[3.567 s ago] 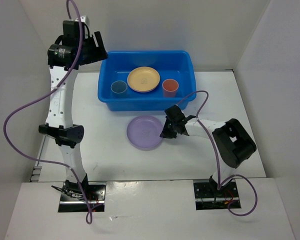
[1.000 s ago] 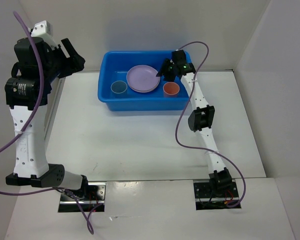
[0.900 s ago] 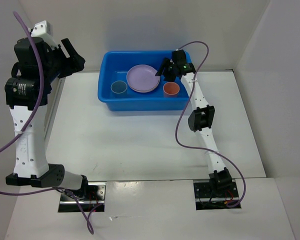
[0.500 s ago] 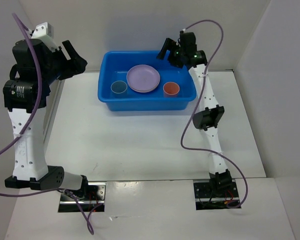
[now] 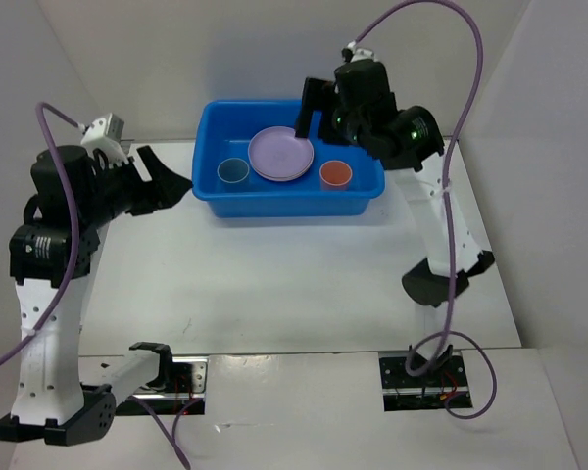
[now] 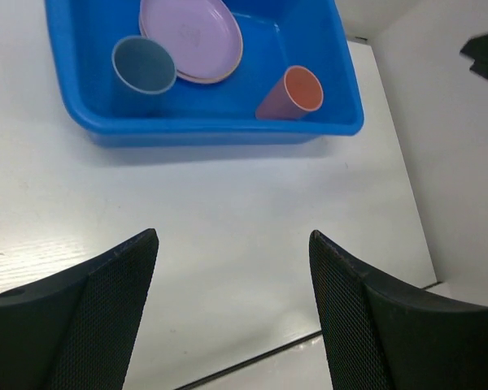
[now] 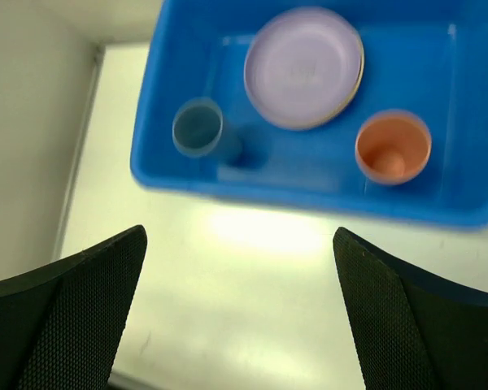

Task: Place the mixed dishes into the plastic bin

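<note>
The mixed dishes you were to put away lay inside the plastic bin (image 5: pixel 284 206): the lilac plate (image 5: pixel 282 154) was in the middle, toward the far wall, and it rested on top of another plate, of which only a thin pale rim (image 6: pixel 211 77) showed. I could not tell how many plates were under it. The blue cup (image 5: pixel 233 171) stood upright to the left of the plates and the coral-red cup (image 5: pixel 334 174) to the right, both with the mouth up and each a little apart from the stack. The bin itself sat on the white table (image 5: pixel 274 284), at the far side, near the back wall. Your right gripper (image 5: pixel 314 103) was held high above the far right part of the bin and looked down into it. Its two fingers were wide apart, with nothing between them. Your left gripper (image 5: pixel 167 181) was raised over the table just left of the bin, pointing toward it, and its fingers were also spread wide and carried nothing.
</note>
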`<action>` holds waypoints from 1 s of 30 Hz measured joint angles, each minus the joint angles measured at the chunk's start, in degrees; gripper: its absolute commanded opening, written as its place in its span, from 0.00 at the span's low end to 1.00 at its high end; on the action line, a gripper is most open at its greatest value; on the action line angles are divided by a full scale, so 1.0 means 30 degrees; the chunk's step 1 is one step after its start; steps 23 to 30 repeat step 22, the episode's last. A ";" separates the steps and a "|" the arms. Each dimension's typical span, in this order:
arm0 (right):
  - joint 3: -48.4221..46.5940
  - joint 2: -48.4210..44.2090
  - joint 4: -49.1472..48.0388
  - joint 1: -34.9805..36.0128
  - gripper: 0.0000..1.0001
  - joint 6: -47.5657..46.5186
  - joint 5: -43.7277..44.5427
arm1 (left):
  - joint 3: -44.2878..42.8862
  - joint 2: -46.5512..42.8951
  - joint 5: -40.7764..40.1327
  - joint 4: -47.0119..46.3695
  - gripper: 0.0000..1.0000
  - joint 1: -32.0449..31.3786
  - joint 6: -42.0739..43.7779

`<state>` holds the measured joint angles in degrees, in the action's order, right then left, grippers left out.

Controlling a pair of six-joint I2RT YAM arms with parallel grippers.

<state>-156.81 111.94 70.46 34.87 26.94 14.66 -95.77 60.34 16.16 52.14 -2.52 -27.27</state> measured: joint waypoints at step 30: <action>3.1183 -2.5944 -1.3085 0.3424 1.00 0.4087 -0.2317 | 0.5821 -0.4481 0.2244 -0.1282 0.82 -0.0015 -0.1581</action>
